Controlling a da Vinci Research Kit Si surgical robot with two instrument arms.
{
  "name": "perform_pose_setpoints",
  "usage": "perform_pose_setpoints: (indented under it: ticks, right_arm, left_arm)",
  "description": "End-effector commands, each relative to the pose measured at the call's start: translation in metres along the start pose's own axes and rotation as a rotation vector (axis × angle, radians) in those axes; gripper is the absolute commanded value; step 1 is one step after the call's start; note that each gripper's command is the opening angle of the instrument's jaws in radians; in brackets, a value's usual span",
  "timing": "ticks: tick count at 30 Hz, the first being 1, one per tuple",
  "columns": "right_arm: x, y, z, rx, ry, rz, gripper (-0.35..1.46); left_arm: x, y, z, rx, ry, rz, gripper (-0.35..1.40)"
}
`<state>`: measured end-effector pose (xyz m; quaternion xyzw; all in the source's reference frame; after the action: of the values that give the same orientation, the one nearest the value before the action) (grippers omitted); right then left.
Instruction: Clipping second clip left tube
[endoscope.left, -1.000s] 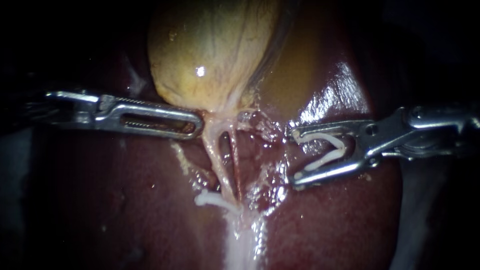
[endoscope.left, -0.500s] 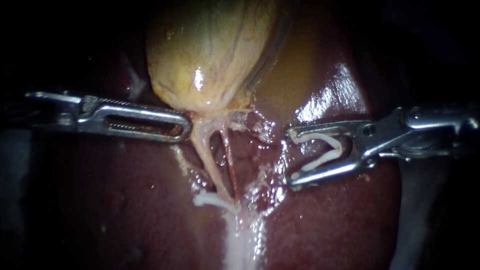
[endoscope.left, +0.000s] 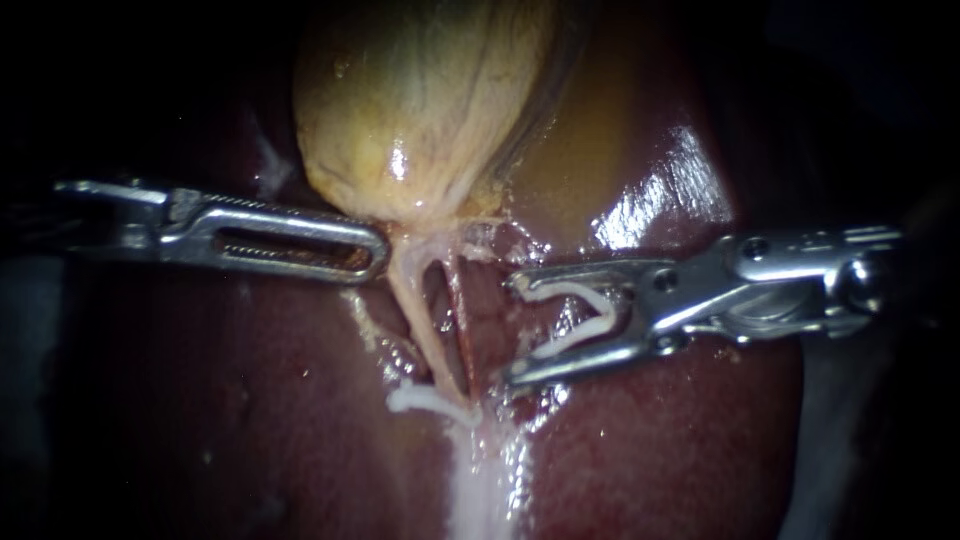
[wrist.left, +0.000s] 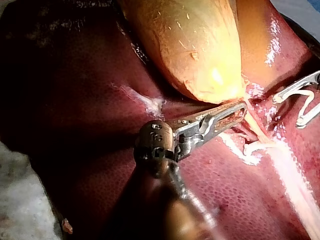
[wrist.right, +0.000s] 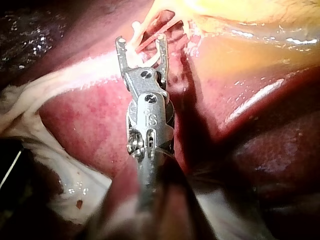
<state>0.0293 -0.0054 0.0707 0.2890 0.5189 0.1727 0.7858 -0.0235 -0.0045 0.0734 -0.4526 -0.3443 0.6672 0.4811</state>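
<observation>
The yellow gallbladder (endoscope.left: 420, 110) lies on the dark red liver (endoscope.left: 680, 440). Two tubes run down from its neck: the pale left tube (endoscope.left: 412, 310) and a thin reddish right tube (endoscope.left: 458, 320). A white clip (endoscope.left: 425, 400) sits across the left tube's lower end. My left instrument (endoscope.left: 375, 250) is shut on the gallbladder's neck, as the left wrist view (wrist.left: 239, 110) also shows. My right instrument (endoscope.left: 512, 332) holds a white open clip (endoscope.left: 575, 315) between wide-apart jaws, just right of the tubes. In the right wrist view its jaws (wrist.right: 141, 45) point at the tubes.
Pale fatty tissue (endoscope.left: 485, 480) runs down the liver below the clipped spot. Wet, frayed tissue (endoscope.left: 520, 255) lies beside the right tube. The view's edges are dark.
My right instrument has moved left with its clip, close to the tubes. My left instrument drew the gallbladder's neck slightly left, then held.
</observation>
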Motion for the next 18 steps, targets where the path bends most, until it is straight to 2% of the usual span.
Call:
perform_pose_setpoints:
  ticks: [1,8,18]
  right_arm:
    - [-0.0002,0.0,0.0005,0.004,-0.001,0.0,0.5]
    - [-0.0017,0.0001,0.0041,0.024,0.0,0.014,0.5]
    - [-0.0026,0.0002,0.0066,0.033,-0.012,0.021,0.5]
  left_arm:
    - [-0.0001,0.0,0.0001,0.001,0.0,-0.001,-0.35]
    - [0.0,0.0002,0.0003,0.002,0.001,-0.001,-0.35]
    - [0.0,0.0005,0.0006,0.004,0.002,-0.002,-0.35]
